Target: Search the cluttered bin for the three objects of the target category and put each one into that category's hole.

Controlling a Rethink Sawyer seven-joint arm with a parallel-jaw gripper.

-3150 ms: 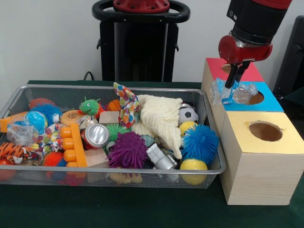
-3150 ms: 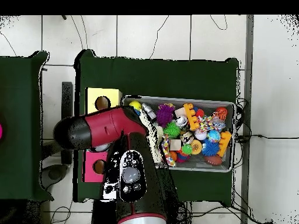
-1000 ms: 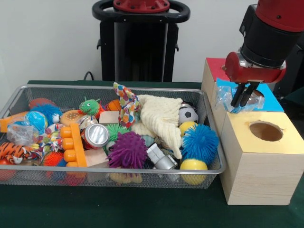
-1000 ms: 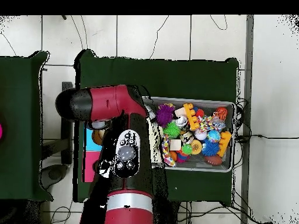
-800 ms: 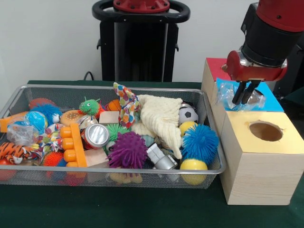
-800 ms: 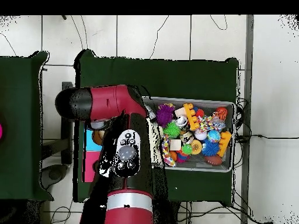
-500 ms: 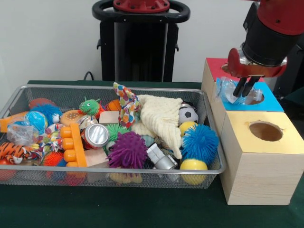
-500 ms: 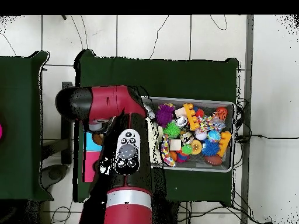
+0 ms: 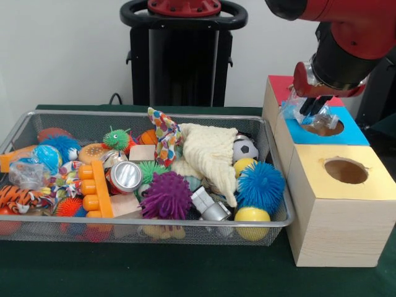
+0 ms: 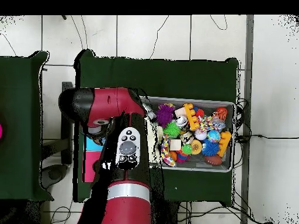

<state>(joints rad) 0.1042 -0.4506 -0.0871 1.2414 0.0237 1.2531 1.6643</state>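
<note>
Wire bin (image 9: pixel 18 133) at left is packed w/ clutter: soda can (image 9: pixel 125 176), purple spiky ball (image 9: pixel 166 195), cream cloth (image 9: pixel 209 154), blue spiky ball (image 9: pixel 260 184). Further right, gripper (image 9: pixel 311 112) is seen pinched on a crumpled clear plastic bottle (image 9: pixel 294 112), held just above the blue box hole (image 9: pixel 323 130); red box (image 9: pixel 281 86) sits behind, yellow box (image 9: pixel 344 185) in front. Bottle hangs a bit off-centre toward the bin side, so it should prob. be centred over the hole and lowered before release, else it could catch on the rim.
</note>
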